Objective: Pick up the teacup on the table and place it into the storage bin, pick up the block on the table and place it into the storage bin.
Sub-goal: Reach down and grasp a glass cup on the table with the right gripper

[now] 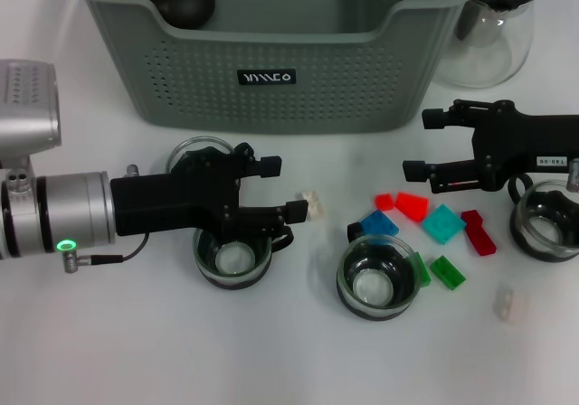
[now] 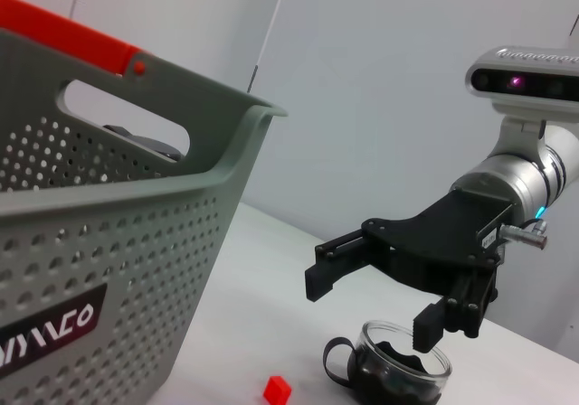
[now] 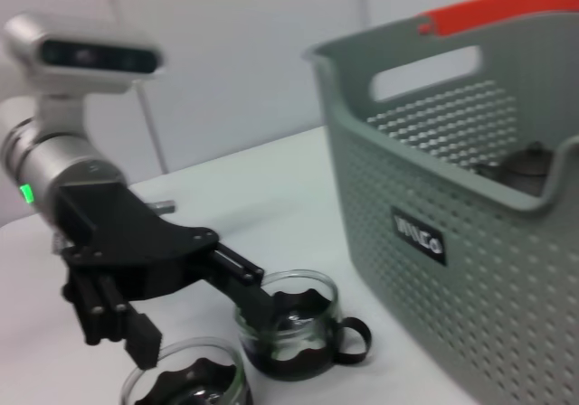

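black left tool (image 1: 288, 189) spread wide above a glass teacup (image 1: 232, 259), holding nothing, right tool (image 1: 425, 145) likewise apart, empty

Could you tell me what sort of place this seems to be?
Probably a robot lab tabletop: a plain white table against a bare wall, staged props such as glass teacups and coloured blocks, and a storage bin.

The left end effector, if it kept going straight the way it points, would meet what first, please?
Probably the right end effector, facing the open left end effector; height above the table is unclear, so it might pass under.
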`<state>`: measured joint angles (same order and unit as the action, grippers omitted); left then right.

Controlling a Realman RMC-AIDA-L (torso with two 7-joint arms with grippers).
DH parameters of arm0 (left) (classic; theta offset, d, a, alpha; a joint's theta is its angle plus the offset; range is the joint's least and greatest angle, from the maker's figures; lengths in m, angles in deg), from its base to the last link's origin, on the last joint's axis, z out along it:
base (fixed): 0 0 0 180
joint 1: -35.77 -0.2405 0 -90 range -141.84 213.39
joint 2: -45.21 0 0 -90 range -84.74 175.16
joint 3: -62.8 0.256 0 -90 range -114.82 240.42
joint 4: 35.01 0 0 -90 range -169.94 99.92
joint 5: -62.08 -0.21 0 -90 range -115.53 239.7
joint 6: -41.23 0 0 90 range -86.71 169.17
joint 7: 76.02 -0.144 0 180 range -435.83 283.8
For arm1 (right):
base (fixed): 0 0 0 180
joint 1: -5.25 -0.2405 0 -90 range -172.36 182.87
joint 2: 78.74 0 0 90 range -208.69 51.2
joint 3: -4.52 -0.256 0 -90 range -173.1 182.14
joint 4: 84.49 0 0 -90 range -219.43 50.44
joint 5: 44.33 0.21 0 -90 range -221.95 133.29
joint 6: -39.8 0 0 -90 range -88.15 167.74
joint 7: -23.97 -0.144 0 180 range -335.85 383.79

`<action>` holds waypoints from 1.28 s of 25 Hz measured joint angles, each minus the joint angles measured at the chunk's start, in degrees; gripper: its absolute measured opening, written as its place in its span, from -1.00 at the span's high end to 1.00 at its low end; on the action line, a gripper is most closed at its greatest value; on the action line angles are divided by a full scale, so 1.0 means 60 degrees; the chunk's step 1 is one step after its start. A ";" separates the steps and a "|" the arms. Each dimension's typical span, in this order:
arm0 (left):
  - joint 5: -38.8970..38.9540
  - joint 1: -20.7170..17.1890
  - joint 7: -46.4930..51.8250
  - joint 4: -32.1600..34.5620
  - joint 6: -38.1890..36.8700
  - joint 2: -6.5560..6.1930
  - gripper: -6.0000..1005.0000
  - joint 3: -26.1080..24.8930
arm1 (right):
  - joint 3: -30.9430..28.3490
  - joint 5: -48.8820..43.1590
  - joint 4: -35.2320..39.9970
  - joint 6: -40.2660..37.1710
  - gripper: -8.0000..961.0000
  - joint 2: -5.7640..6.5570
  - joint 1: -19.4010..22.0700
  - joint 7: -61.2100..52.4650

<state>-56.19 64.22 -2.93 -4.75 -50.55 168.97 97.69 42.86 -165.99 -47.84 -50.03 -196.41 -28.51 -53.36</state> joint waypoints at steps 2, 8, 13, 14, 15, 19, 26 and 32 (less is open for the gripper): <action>0.0020 0.0002 0.0001 0.0004 -0.0004 -0.0008 -0.66 -0.0001 | -0.0002 -0.0019 -0.0031 0.0047 -0.96 0.0032 -0.0011 -0.0045; 0.0026 0.0005 0.0005 0.0008 0.0009 -0.0012 -0.66 0.0000 | 0.0041 -0.0052 -0.0060 0.0102 -0.96 0.0059 -0.0037 -0.0011; 0.0026 0.0006 0.0002 0.0028 0.0014 -0.0017 -0.66 0.0000 | 0.0040 -0.0053 -0.0065 0.0144 -0.96 0.0077 -0.0050 -0.0007; 0.0026 0.0008 0.0003 0.0031 0.0029 -0.0017 -0.66 0.0000 | 0.0040 -0.0053 -0.0065 0.0144 -0.96 0.0077 -0.0050 -0.0007; 0.0026 0.0011 0.0003 0.0035 0.0048 -0.0017 -0.66 0.0000 | 0.0040 -0.0052 -0.0056 0.0146 -0.96 0.0078 -0.0050 -0.0006; 0.0026 0.0027 0.0006 0.0041 0.0107 -0.0017 -0.66 0.0002 | 0.0040 -0.0052 0.0022 0.0137 -0.96 0.0077 -0.0019 0.0008; 0.0026 0.0041 0.0007 0.0030 0.0102 -0.0006 -0.66 0.0015 | 0.0113 -0.0068 0.0071 -0.0053 -0.96 0.0219 -0.0053 -0.0084; 0.0026 0.0050 0.0007 0.0002 0.0079 -0.0018 -0.66 0.0040 | 0.0399 -0.0974 0.1145 -0.0948 -0.96 0.0529 -0.0325 -0.1468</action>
<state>-56.04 64.51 -2.89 -4.74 -50.08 168.86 97.93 45.25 -171.83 -40.97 -55.71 -193.24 -30.46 -62.17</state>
